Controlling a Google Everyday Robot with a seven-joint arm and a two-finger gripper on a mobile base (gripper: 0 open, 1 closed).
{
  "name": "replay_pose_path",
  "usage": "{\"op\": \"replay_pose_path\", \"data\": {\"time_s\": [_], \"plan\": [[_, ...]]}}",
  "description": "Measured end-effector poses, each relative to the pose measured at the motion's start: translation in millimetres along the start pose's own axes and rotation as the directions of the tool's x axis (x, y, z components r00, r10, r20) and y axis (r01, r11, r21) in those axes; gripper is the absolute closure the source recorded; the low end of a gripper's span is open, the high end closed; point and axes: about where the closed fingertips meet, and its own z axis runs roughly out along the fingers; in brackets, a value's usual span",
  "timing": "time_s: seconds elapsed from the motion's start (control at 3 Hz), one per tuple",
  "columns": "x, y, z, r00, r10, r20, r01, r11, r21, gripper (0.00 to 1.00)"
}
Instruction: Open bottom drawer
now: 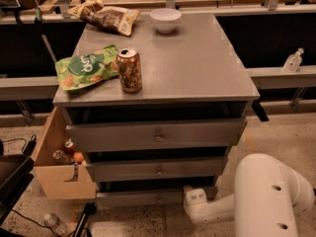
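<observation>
The grey cabinet has three drawer fronts. The bottom drawer (143, 197) is the slimmest, low near the floor, with a small round knob (159, 199) at its centre. It stands slightly out from the cabinet. My white arm (266, 196) comes in from the lower right. Its gripper (193, 201) is at the drawer's right end, level with the front and to the right of the knob. The mid drawer (158, 170) and the top drawer (157, 136) sit above.
On the cabinet top (197, 68) lie a green snack bag (84, 72), a can (130, 70), a white bowl (165, 19) and a brown chip bag (106, 16). A cardboard box (57, 169) holding small items stands at the left. A bottle (53, 222) lies on the floor.
</observation>
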Motion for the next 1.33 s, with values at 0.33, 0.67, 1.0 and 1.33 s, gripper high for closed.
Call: {"op": "replay_pose_path", "data": {"time_s": [0.33, 0.67, 1.0, 1.33], "plan": [[0, 0, 0, 1.0, 0.0, 0.0, 0.0, 1.0, 0.0, 0.0], [1, -7, -39, 1.0, -0.017, 0.001, 0.017, 0.9999, 0.0, 0.0], [-6, -19, -103, 0.999, -0.051, 0.005, 0.051, 0.9987, -0.001, 0.0], [-21, -26, -141, 0.998, -0.061, 0.032, 0.061, 0.9981, 0.009, 0.0]]}}
